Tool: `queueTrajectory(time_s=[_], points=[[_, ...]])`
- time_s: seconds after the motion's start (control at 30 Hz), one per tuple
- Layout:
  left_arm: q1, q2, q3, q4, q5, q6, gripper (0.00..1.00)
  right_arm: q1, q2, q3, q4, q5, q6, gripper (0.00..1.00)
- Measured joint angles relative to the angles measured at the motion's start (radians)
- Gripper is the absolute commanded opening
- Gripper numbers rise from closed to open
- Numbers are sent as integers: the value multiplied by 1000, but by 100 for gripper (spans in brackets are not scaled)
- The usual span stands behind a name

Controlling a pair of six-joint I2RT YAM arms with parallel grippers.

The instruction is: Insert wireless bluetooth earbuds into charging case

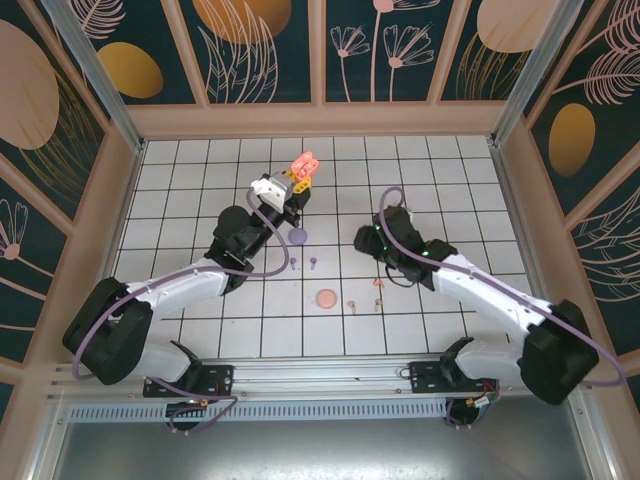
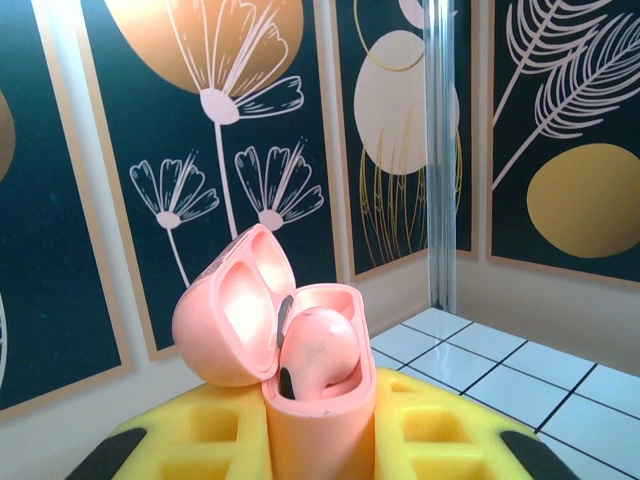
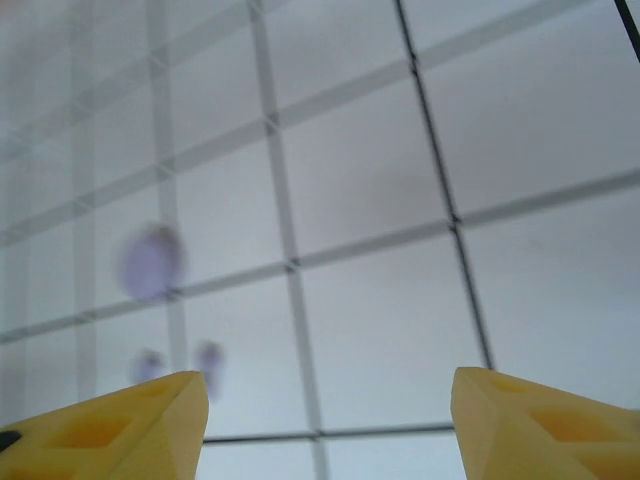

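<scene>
A white tiled table (image 1: 450,180) is seen from above, enclosed by dark panels (image 1: 260,45) painted with pale flowers. The left gripper (image 1: 294,180) is raised over the far middle of the table. It is clamped tight on a salmon-pink charging case (image 2: 318,425), which is held upright between its yellow fingers (image 2: 190,440). The case's lid (image 2: 228,320) is swung open to the left, and one pink earbud (image 2: 318,352) is seated inside the case.

The right gripper (image 3: 325,425) is held low over the tiles, right of centre. Its jaws are partly open and nothing is held between them.

Between the two arms, a round lilac object (image 1: 297,236) is laid on the tiles, with two lilac earbuds (image 1: 293,264) just nearer the arm bases. Closer still to the bases, a round pink object (image 1: 325,298) is laid flat. Three pink earbuds (image 1: 351,303) are scattered to its right, each apart from the others.
</scene>
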Motion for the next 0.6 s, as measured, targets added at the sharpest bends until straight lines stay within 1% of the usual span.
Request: queueTrajectory(time_s=[0.17,0.47,0.6], points=[[0,-51,-20,-31,0,32,0,-3,103,-42,-56,0,-37,65],[0,-67,-32,-62,-1,45,0,-14,145,-136,-20,-43,-36,65],[0,-67,-32,-63,-1,45,0,-14,173,-144,19,-71,-35,64]])
